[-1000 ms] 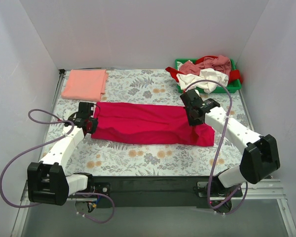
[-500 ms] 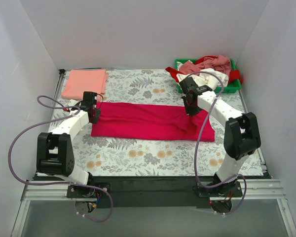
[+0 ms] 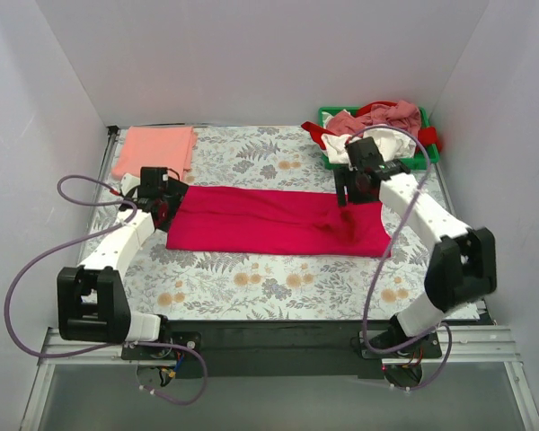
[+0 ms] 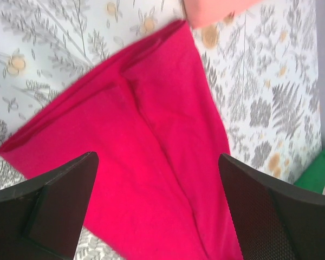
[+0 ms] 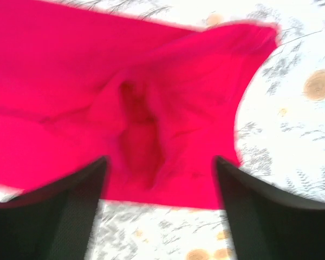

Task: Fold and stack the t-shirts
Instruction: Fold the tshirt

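- Lying flat across the middle of the table [image 3: 251, 285], the crimson tee [image 3: 269, 220] forms a long folded band that runs left to right.
- We see its left end squared off, with layered edges showing in the left wrist view. Its right end is rumpled, with a raised pucker in the cloth.
- The salmon tee [image 3: 154, 151] sits folded at the far left corner, near the crimson tee's left end. We cannot tell whether the two touch.
- The white tee [image 3: 370, 144], the dusty-pink tee [image 3: 393, 115] and the red tee [image 3: 316, 135] are heaped unfolded in the green bin [image 3: 428, 158] at the far right corner. The red tee hangs over the bin's left rim onto the table.
- The left gripper [image 4: 157, 162] is over the crimson tee's left end. Its jaws are spread wide and hold nothing.
- The right gripper [image 5: 160, 162] is over the rumpled right end. Its jaws are likewise spread wide and empty. The right wrist view is blurred, but the fingertips are above the cloth, not touching it.
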